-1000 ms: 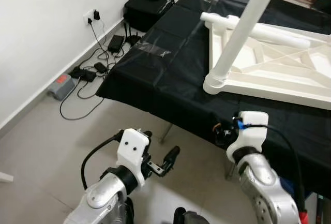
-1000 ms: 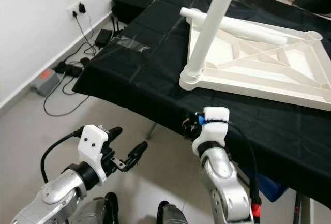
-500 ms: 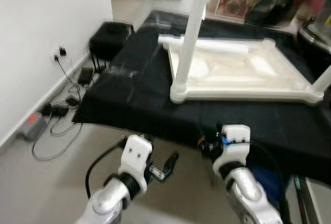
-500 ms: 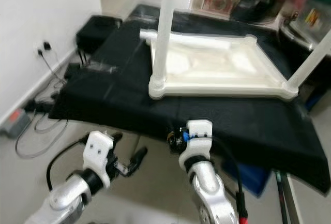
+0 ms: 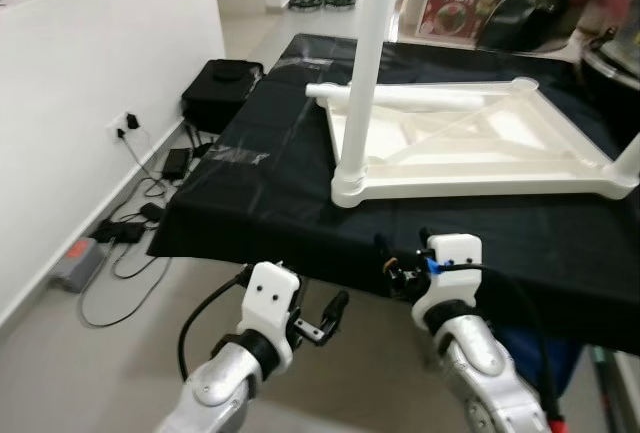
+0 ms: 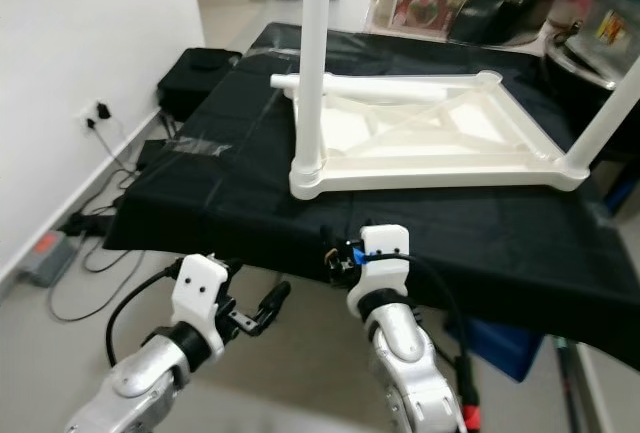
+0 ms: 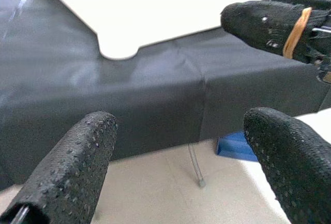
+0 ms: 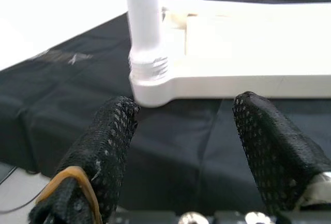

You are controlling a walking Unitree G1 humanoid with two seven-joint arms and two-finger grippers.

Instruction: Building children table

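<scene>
white children's table upside down on the black-draped worktop

the white children's table (image 6: 430,138) lies upside down on the worktop (image 5: 270,203), which is covered with a black cloth. its ribbed underside faces up. one white leg (image 6: 312,63) stands upright in the near left corner socket, another leg (image 6: 608,118) rises at the near right corner, and a third leg (image 5: 400,96) lies flat along the far edge of the frame.

both arms are held low in front of the worktop's near edge. the left tool (image 7: 176,146) hangs over the tiled floor (image 5: 120,343), fingers spread wide and holding nothing. the right tool (image 8: 186,146) points at the near left corner of the table, just short of the socket, its fingers also wide apart and empty.

by the wall on the robot's left, a black bag (image 5: 222,90) sits on the floor near a tangle of cables (image 5: 140,228) and a wall socket (image 5: 127,125).
</scene>
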